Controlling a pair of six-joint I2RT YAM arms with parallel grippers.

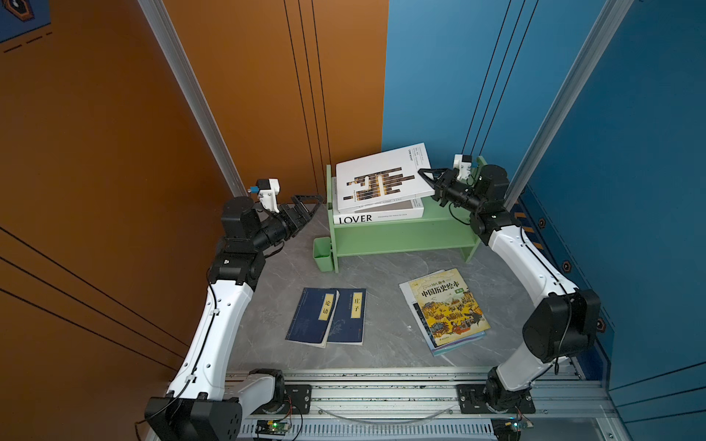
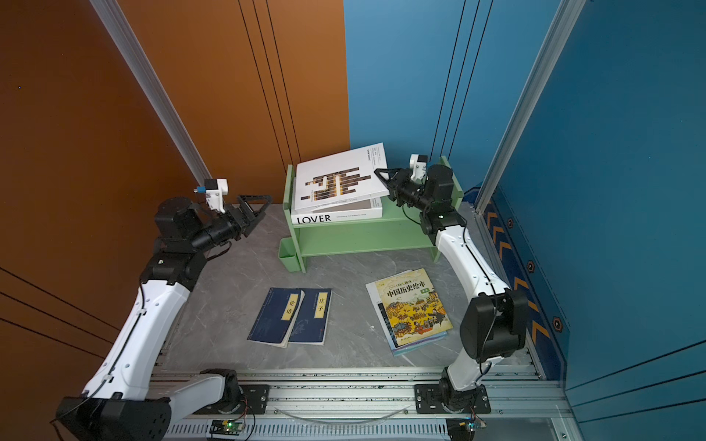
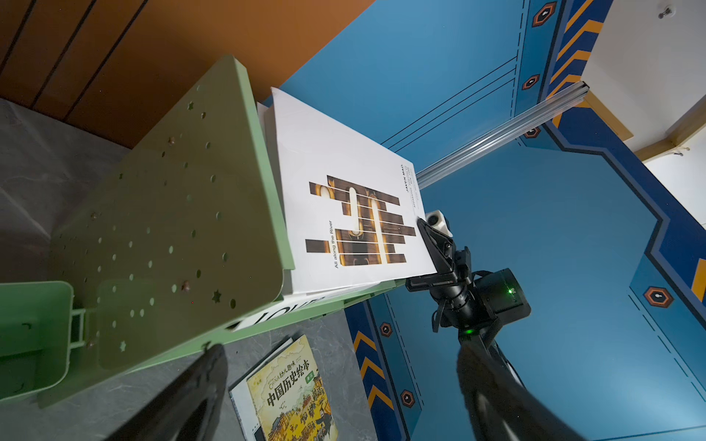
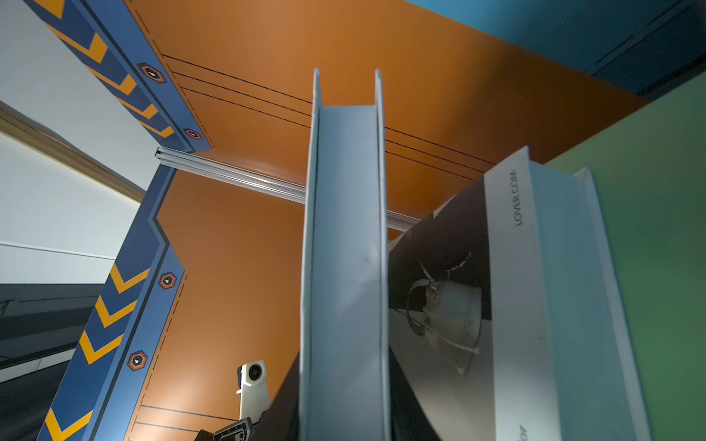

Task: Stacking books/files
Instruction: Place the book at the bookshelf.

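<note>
My right gripper is shut on the right edge of the white book with brown-black bars. That book is tilted, its left side resting on the thick white "LOVER" book, which lies flat on the green shelf. Left of the shelf, my left gripper hangs open and empty. On the table, the yellow picture book lies over a thin light-blue book. Two navy yellow-labelled books overlap at centre left.
The green two-level shelf stands at the back against the wall, with a small green cup hung on its left side. Orange and blue walls close in the back and sides. A metal rail runs along the front edge.
</note>
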